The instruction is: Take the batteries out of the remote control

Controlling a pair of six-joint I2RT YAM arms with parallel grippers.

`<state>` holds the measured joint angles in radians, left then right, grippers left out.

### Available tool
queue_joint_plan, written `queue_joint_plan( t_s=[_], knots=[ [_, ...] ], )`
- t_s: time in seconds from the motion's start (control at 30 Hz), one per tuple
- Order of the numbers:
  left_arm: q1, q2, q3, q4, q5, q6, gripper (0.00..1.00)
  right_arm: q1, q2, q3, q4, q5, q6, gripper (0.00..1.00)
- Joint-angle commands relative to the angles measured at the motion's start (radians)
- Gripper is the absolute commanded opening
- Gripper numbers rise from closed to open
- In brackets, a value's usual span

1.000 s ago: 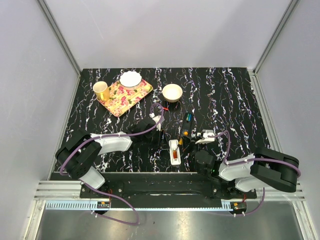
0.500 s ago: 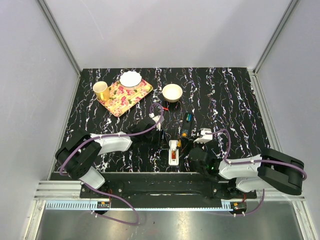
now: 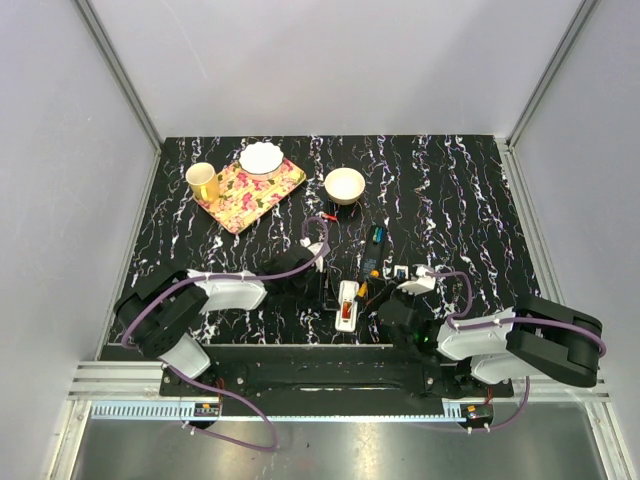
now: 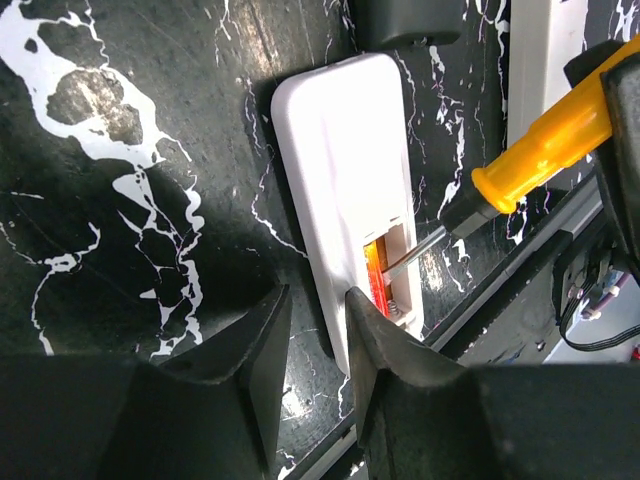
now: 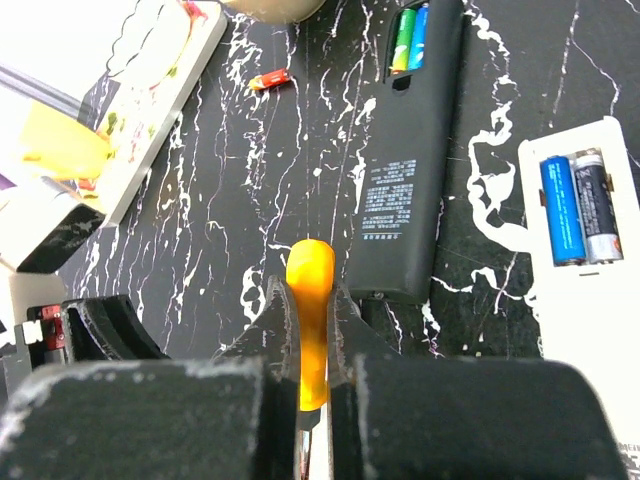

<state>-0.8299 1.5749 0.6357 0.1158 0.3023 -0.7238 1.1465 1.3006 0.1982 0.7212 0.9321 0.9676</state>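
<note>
A white remote (image 4: 345, 190) lies face down with its battery bay open, and an orange-red battery (image 4: 377, 268) shows inside. A yellow-handled screwdriver (image 4: 545, 150) has its tip in that bay. My right gripper (image 5: 310, 295) is shut on the handle. My left gripper (image 4: 315, 345) stands partly open at the remote's near end, one finger (image 4: 375, 350) against its edge, bare table in the gap. In the top view both grippers meet at this remote (image 3: 347, 303). A black remote (image 5: 405, 170) holds green and blue batteries (image 5: 410, 40). Another white remote (image 5: 590, 250) holds a blue battery (image 5: 562, 210).
One loose red battery (image 5: 270, 80) lies on the table beyond the black remote. A flowered tray (image 3: 285, 185) with a yellow cup (image 3: 203, 181) and a white dish (image 3: 262, 158) sits at the back left. A bowl (image 3: 345, 184) stands behind the remotes.
My left jaws have narrowed a little at the white remote's end. The right arm has shifted slightly with the screwdriver still held.
</note>
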Motion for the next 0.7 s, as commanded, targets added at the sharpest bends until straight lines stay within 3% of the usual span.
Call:
queue_joint_plan(
  t_s=[0.0,0.67],
  knots=[
    [-0.031,0.027,-0.065,0.111,0.029,-0.065,0.33,0.01,0.028,-0.016,-0.029,0.068,0.14,0.0],
    [-0.044,0.071,-0.071,0.179,0.05,-0.094,0.28,0.009,0.132,-0.049,0.041,0.171,0.358,0.0]
  ],
)
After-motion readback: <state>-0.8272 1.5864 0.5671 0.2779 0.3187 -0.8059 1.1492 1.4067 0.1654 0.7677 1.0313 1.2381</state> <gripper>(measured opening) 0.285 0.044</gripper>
